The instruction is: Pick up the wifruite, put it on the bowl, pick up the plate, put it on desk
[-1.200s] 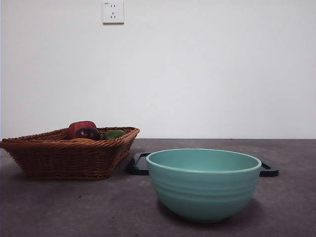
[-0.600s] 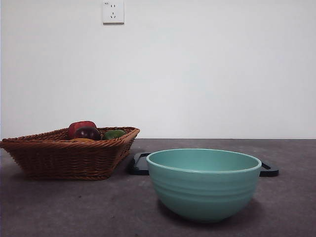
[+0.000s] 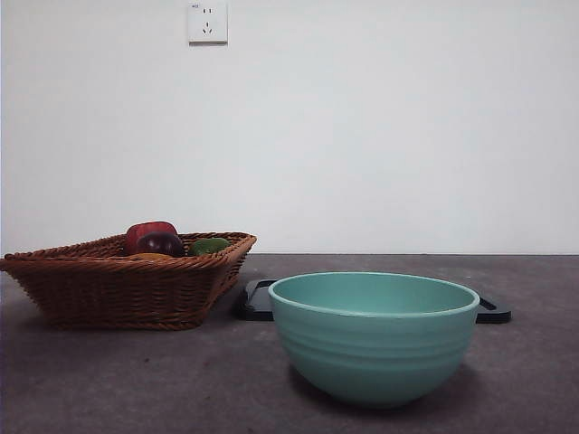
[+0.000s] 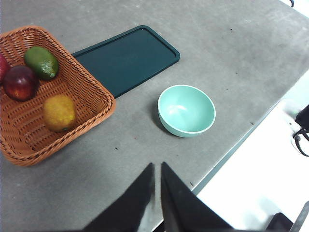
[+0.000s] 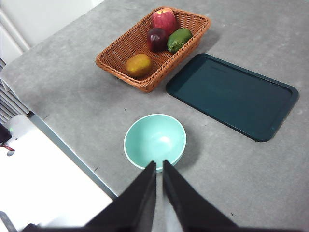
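The orange wifruite [image 4: 59, 112] [image 5: 138, 65] lies in a brown wicker basket [image 3: 118, 285], barely showing over the rim in the front view. The empty teal bowl [image 3: 374, 334] [image 4: 186, 110] [image 5: 155, 141] stands on the grey desk [image 3: 136, 380]. Behind it lies the plate [image 4: 126, 58] [image 5: 234, 94] [image 3: 258, 303], a dark flat rectangular tray with nothing on it. My left gripper [image 4: 157, 166] and right gripper [image 5: 159, 164] both hang high above the desk, shut and holding nothing, far from every object.
The basket also holds a dark red-purple fruit [image 4: 19, 82], a green fruit [image 4: 41, 62] and a red apple [image 5: 164, 19]. The desk's near edge [image 4: 231, 145] runs close to the bowl. A wall socket [image 3: 207, 22] sits on the white wall.
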Controlling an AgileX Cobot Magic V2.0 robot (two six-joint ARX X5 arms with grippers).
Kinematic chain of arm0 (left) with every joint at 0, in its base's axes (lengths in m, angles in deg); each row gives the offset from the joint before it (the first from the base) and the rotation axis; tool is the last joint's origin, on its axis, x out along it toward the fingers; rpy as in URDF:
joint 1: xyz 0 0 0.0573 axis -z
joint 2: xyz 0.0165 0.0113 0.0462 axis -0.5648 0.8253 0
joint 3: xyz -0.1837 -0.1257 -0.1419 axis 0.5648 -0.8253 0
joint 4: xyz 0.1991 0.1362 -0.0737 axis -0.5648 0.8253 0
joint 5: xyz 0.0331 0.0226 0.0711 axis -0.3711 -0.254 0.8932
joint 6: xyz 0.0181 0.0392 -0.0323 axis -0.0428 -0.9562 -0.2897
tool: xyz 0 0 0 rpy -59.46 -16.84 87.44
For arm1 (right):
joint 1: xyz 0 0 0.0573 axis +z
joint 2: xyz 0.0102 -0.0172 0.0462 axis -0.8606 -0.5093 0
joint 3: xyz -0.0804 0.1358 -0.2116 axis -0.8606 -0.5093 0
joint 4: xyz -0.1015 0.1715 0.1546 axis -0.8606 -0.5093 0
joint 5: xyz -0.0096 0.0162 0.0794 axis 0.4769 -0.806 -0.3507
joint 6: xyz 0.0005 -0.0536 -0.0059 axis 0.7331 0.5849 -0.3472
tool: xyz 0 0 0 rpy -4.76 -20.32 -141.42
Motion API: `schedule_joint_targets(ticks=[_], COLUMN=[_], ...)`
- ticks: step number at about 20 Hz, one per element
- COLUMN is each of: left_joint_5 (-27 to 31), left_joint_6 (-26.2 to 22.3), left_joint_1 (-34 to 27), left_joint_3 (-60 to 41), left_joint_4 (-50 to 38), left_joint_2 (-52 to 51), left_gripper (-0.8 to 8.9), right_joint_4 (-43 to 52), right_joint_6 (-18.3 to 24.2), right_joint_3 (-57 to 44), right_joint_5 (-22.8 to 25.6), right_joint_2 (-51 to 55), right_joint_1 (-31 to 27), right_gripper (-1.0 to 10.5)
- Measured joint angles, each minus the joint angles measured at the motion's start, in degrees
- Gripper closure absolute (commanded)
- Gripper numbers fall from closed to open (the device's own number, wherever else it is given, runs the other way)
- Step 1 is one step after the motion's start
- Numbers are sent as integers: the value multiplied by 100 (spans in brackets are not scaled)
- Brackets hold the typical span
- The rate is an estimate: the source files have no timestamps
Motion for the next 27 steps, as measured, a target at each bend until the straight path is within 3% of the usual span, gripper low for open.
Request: schedule_joint_targets(ticks=[4, 6, 9, 13, 15, 20, 27], left_joint_5=[35, 356, 769, 804, 809, 990, 1495], left_joint_6=[-98, -153, -155, -31, 175, 461, 756], left_joint_1=[-973, -1611, -2245, -2802, -2870, -2946, -2957], left_joint_3=[-9, -356, -1773, -4153, -5154, -6271, -6520], left_joint_4=[-17, -459, -2258, -4861, -5539, -5681, -5792], left_joint_2=[-13, -238, -1008, -1985, -2330, -2865, -3250], left_gripper=[796, 796, 796, 796, 796, 796, 796], right_joint_4=[0, -2, 0, 0, 0, 0, 2], right_joint_6=[0, 0, 0, 0, 0, 0, 0], right_joint_3=[0, 0, 0, 0, 0, 0, 0], right_joint_5=[0, 0, 0, -2, 0, 0, 0], right_joint_2=[0, 0, 0, 0, 0, 0, 0], right_joint_1=[0, 0, 0, 0, 0, 0, 0], right_gripper=[930, 930, 930, 930, 930, 930, 930])
